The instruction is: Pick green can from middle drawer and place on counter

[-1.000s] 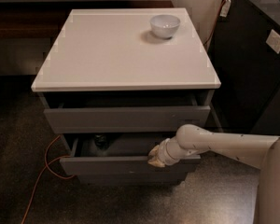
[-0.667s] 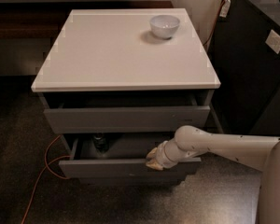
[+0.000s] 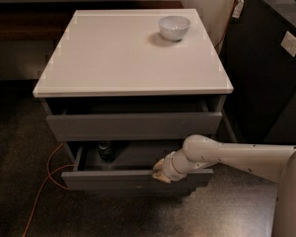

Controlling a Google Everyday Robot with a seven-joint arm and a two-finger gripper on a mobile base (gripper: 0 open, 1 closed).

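At the lower left of the frame an orange cable lies on the dark speckled floor and runs toward the grey cabinet. The middle drawer of this cabinet stands pulled out toward me. In its left rear part, in shadow, stands the green can, upright; I cannot read any brand on it. The upper drawer above is open only a little.

On top of the cabinet is the white table, which takes the upper middle of the frame. A white bowl stands on it near the far right corner, with no writing on it.

The end effector is at the upper edge of the middle drawer's front panel, right of the centre and well apart from the can. It is shut, but I cannot tell if it has hold of something. The white arm reaches to it from the lower right.

At the upper right stands a black box with a small white label; its print is too small to read.
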